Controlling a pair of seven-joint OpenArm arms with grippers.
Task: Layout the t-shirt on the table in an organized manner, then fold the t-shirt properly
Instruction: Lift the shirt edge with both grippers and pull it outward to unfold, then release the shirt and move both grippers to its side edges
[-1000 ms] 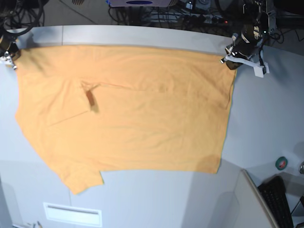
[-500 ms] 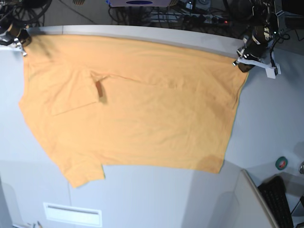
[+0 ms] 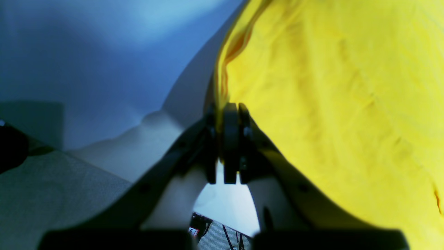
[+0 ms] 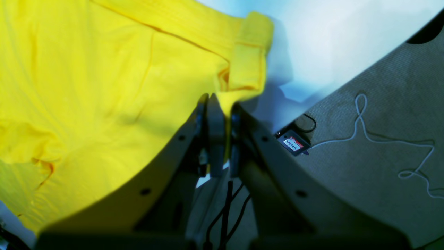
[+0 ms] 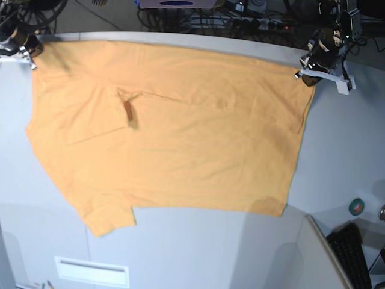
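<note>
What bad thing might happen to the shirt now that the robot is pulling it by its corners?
1. The t-shirt reaches the table's far edge, so it might slide off the back.
2. The left gripper and right gripper each pinch only a small corner; one could slip.
3. A sleeve lies folded over the body, and that crease may stay if not smoothed.

Plain orange-yellow t-shirt (image 5: 180,138) on a light grey table (image 5: 337,150).
</note>
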